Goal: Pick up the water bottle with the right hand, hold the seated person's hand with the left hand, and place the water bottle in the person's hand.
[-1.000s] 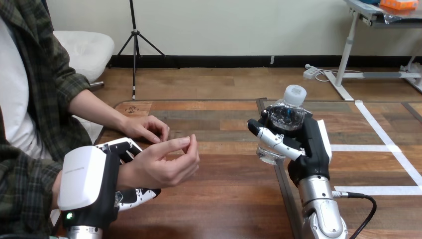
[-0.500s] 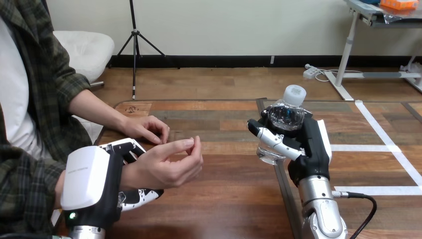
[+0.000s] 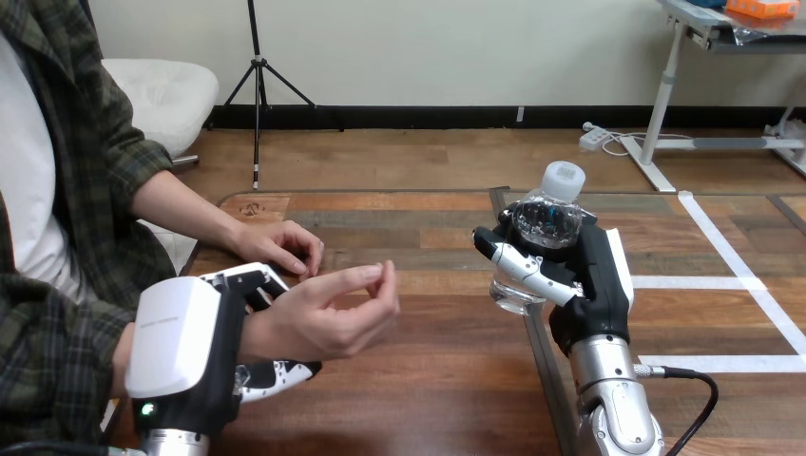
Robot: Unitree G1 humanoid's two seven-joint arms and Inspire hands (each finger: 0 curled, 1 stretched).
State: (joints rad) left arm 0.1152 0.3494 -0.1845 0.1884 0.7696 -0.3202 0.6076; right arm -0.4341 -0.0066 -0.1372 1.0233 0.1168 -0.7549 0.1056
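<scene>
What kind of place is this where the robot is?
Probably a robot testing space, not a home. The wooden table has white tape lines marked on it. The robot's right hand holds a water bottle, and its left hand grips a seated person's wrist.

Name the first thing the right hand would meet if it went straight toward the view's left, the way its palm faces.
Probably the person's nearer hand, whose wrist the left hand grips; bare table lies between. Depth is unclear, so it could miss.

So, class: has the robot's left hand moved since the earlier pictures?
Yes. The left hand, round the person's wrist, has shifted right, toward the table's dark seam, which stayed put.
</scene>
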